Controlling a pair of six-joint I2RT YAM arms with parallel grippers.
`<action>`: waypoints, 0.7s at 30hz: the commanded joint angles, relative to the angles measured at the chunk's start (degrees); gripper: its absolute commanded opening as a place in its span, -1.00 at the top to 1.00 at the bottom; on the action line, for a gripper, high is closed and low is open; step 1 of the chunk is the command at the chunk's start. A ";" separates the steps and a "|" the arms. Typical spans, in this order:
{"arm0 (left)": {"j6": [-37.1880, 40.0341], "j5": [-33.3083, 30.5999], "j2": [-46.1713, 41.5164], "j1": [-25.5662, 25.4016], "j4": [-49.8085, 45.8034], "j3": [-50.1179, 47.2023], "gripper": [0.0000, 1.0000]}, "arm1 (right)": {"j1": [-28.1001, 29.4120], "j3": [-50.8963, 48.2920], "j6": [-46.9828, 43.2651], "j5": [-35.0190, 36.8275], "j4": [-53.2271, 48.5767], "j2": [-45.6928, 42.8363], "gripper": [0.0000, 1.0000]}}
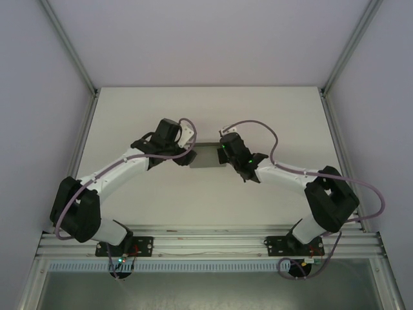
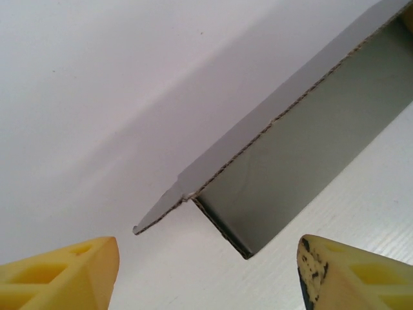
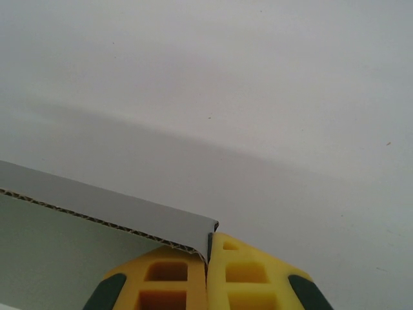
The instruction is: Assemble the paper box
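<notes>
The grey paper box (image 1: 205,155) lies in the middle of the white surface (image 1: 193,110), between the two arms. The right pincer (image 3: 208,250) is clenched on a thin cardboard wall at the box's right end. The left pincer (image 2: 208,253) is released, its yellow fingers (image 2: 68,274) spread apart just short of the box's left end, touching nothing.
</notes>
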 commanded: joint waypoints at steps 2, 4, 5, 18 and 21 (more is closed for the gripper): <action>2.74 3.08 2.69 2.94 0.58 3.06 -0.33 | 0.70 -1.00 -0.10 -1.22 -8.96 2.58 1.00; 4.70 3.90 4.29 4.17 -0.59 5.14 -0.26 | 0.75 -0.78 -0.80 -1.69 -9.23 2.61 1.00; 5.91 5.65 5.16 4.97 -1.61 6.37 -0.25 | 0.71 -0.56 -0.90 -1.80 -9.40 2.76 1.00; 15.39 10.95 11.27 5.78 -7.74 12.31 0.07 | 0.78 0.08 -2.42 -2.87 -10.44 4.32 1.00; 15.10 11.63 11.86 5.85 -8.88 13.19 0.21 | 0.72 -1.73 -3.42 -1.71 -8.38 3.95 1.00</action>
